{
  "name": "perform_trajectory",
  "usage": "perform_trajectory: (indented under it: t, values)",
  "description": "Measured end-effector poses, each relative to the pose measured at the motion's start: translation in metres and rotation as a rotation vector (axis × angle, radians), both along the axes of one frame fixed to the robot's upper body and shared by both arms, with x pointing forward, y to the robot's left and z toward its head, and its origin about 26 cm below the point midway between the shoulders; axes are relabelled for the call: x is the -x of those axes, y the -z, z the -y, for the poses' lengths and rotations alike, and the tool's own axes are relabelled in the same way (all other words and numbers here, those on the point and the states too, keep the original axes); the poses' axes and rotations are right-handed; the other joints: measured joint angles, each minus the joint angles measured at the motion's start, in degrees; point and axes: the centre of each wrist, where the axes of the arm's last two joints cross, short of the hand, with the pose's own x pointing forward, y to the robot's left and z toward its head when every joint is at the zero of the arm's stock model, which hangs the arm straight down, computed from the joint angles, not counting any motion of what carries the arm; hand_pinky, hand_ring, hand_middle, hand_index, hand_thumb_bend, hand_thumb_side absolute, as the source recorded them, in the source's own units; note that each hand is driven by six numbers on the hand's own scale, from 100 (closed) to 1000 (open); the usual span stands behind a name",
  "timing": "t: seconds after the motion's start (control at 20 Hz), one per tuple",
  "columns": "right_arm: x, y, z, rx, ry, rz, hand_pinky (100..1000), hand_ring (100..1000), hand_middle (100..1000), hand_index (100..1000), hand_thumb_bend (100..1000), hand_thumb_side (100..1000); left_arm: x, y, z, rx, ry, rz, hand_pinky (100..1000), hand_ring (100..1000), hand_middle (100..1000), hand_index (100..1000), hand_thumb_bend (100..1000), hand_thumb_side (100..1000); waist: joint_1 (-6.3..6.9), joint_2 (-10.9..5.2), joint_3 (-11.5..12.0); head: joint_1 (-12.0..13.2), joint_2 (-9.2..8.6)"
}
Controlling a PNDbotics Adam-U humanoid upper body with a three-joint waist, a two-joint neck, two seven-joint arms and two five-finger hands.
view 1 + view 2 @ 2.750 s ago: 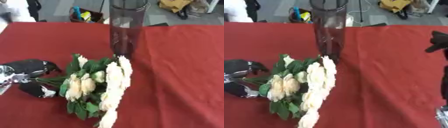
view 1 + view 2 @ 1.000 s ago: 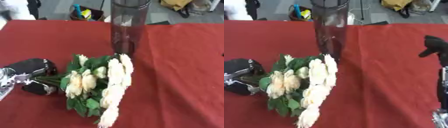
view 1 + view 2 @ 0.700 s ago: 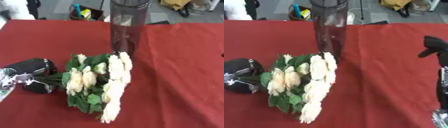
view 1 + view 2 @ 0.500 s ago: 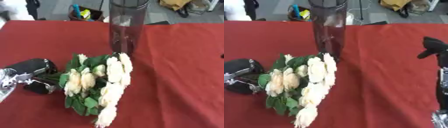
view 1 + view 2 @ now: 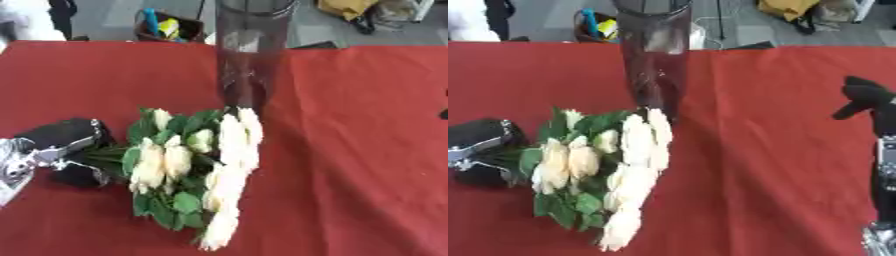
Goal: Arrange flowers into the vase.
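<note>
A bouquet [image 5: 197, 170] of cream roses with green leaves lies on the red tablecloth [image 5: 350, 150], blooms toward the right and stems pointing left. My left hand [image 5: 63, 150], black with silver parts, sits at the left edge with its fingers curled round the stem ends. A tall dark glass vase [image 5: 654, 55] stands upright just behind the bouquet, its rim cut off by the top edge. My right hand [image 5: 866, 97] rises at the right edge of the right eye view, well apart from the flowers and the vase.
The red cloth spreads wide to the right of the bouquet and vase. Beyond the table's far edge lie a floor, a basket of coloured items [image 5: 166, 30] and yellow bags [image 5: 789, 10].
The bouquet and my left hand have hardly shifted. Since the earliest frames, my right hand has dropped a little and come slightly further in from the right edge.
</note>
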Motion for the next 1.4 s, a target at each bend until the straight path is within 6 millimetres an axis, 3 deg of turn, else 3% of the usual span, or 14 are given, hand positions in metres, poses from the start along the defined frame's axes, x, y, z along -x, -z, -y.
perform_trajectory:
  t: [0.45, 0.5, 0.65, 0.7, 0.8, 0.9, 1.05, 1.2, 1.4]
  values:
    - [0.000, 0.001, -0.001, -0.001, 0.002, -0.005, 806, 814, 432, 707, 100, 1000, -0.004, 0.005, -0.002, -0.008, -0.019, 0.001, 100, 100, 131, 275, 100, 459, 0.00, 0.17, -0.30, 0.00, -0.30]
    - [0.000, 0.001, -0.001, 0.000, 0.003, -0.006, 807, 814, 431, 706, 100, 1000, -0.004, 0.005, -0.002, -0.007, -0.019, 0.003, 100, 100, 100, 201, 100, 466, 0.00, 0.18, -0.31, 0.00, -0.30]
    - [0.000, 0.001, -0.001, 0.002, 0.004, -0.009, 808, 813, 430, 705, 100, 1000, -0.004, 0.005, -0.002, -0.006, -0.017, 0.013, 100, 100, 100, 122, 100, 469, 0.01, 0.24, -0.32, 0.00, -0.30]
    - [0.000, 0.001, -0.002, 0.003, 0.005, -0.010, 808, 813, 430, 705, 100, 1000, -0.004, 0.005, -0.002, -0.007, -0.016, 0.017, 100, 100, 100, 111, 145, 481, 0.01, 0.27, -0.32, 0.00, -0.30]
    - [0.000, 0.002, -0.002, 0.002, 0.006, -0.012, 809, 814, 430, 705, 100, 1000, -0.004, 0.006, -0.001, -0.014, -0.011, 0.023, 100, 100, 100, 100, 263, 533, 0.04, 0.28, -0.33, 0.00, -0.30]
    - [0.000, 0.002, -0.002, 0.003, 0.007, -0.014, 809, 814, 430, 704, 100, 1000, -0.004, 0.006, 0.000, -0.021, -0.004, 0.029, 100, 100, 100, 100, 309, 520, 0.05, 0.29, -0.32, 0.00, -0.30]
    - [0.000, 0.003, -0.002, 0.003, 0.008, -0.018, 809, 813, 431, 704, 100, 1000, -0.002, 0.005, 0.003, -0.033, 0.018, 0.049, 100, 100, 100, 100, 305, 488, 0.00, 0.29, -0.14, -0.11, -0.28]
    - [0.000, 0.003, -0.002, 0.003, 0.007, -0.016, 809, 813, 432, 704, 100, 1000, 0.001, 0.001, 0.008, -0.043, 0.046, 0.069, 100, 100, 100, 100, 242, 505, -0.07, 0.23, 0.18, -0.54, 0.02]
    - [0.001, 0.004, -0.002, 0.002, 0.005, -0.017, 810, 813, 432, 705, 100, 1000, 0.007, -0.007, 0.013, -0.043, 0.075, 0.098, 100, 100, 100, 100, 249, 447, -0.15, -0.07, 0.57, -0.74, 0.30]
